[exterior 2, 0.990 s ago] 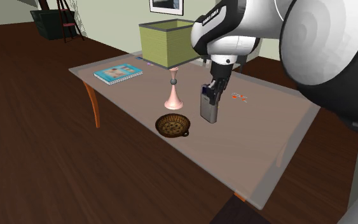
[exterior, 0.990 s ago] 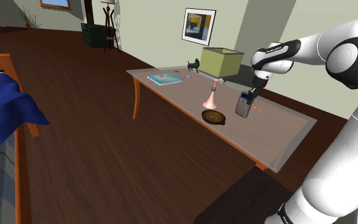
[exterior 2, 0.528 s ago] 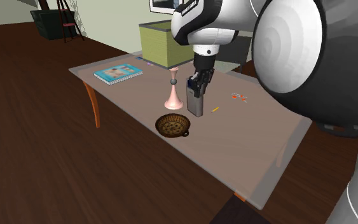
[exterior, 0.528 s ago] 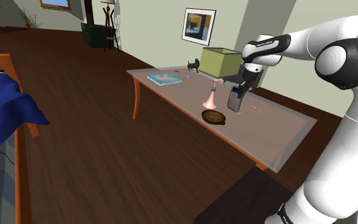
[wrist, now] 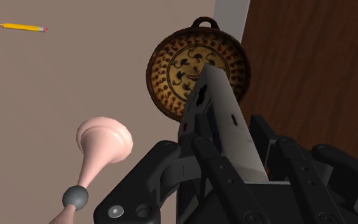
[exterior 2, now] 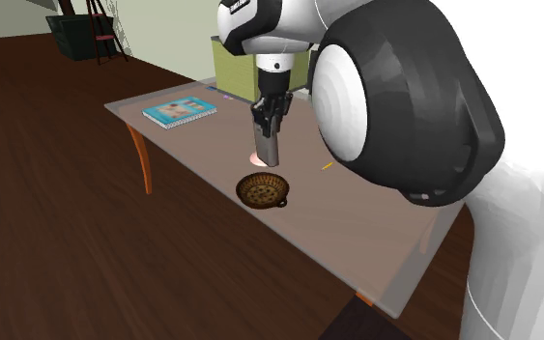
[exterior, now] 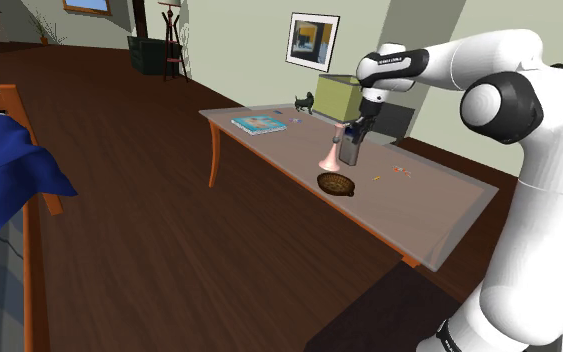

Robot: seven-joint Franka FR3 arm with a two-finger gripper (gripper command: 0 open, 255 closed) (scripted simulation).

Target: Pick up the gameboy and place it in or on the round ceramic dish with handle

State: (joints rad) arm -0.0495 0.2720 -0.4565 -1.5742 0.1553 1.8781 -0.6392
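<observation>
Fingers: the black fingers [wrist: 214,167] of the gripper [exterior: 355,133] are clenched on the upper end of the gameboy [wrist: 219,108], one on each side.
Gameboy: grey, upright, hanging from the grip clear of the table [exterior: 439,200]. In the wrist view its lower end overlaps the dish's rim.
Dish: round dish [wrist: 166,67], brown, dark pattern inside, small loop handle; sits near the table's front edge, nothing in it.
Candlestick: pink candlestick [wrist: 104,143], just beside the dish, on the side away from the table edge; the gameboy hangs between the two.
Pencil: yellow pencil [wrist: 21,28], flat on the table, well apart from the dish.
Book: blue-covered book [exterior 2: 180,111], far from the dish, toward the table's end.
</observation>
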